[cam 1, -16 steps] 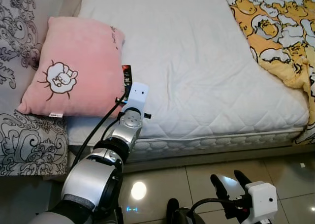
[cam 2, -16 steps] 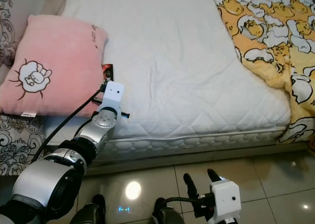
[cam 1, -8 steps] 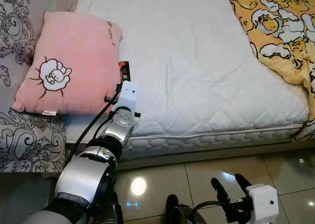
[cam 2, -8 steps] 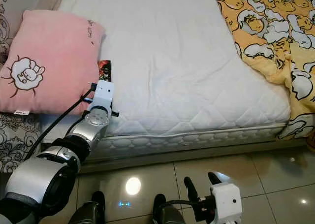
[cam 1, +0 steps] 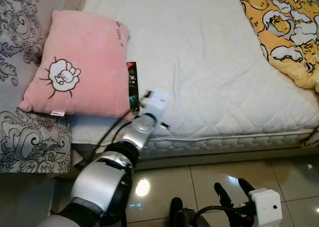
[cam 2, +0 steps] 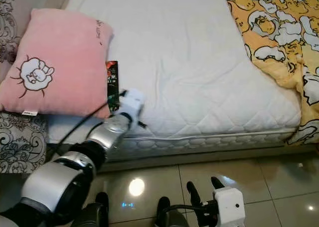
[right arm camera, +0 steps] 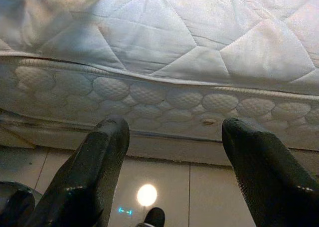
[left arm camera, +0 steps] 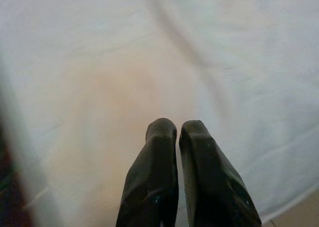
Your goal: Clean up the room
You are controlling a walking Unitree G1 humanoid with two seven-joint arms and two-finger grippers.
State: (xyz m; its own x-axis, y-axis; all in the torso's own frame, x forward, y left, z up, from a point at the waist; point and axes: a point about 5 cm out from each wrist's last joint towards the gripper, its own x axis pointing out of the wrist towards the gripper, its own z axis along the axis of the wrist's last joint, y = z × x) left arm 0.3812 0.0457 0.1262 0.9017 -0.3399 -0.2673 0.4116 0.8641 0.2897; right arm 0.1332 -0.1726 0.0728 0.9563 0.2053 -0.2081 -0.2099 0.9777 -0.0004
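Observation:
A flat black and red packet [cam 1: 132, 85] lies on the white mattress [cam 1: 209, 62], right against the edge of a pink pillow [cam 1: 75, 67] with a sheep drawing. My left arm reaches over the mattress's front edge, its white wrist housing [cam 1: 155, 103] just right of the packet. In the left wrist view my left gripper [left arm camera: 178, 129] is shut with nothing between its fingers, over bare white mattress. My right gripper [cam 1: 232, 193] hangs low above the tiled floor, open and empty, facing the mattress's quilted side [right arm camera: 164, 100].
A yellow blanket [cam 1: 289, 27] with a cartoon print covers the bed's right side and hangs over its corner. Grey patterned fabric [cam 1: 25, 137] lies left of the pillow. Glossy floor tiles [cam 1: 199, 179] run along the bed's front.
My left arm has swung to the right, off the packet, which now lies in full view beside the pillow. The camera has shifted a little. The right arm stays put.

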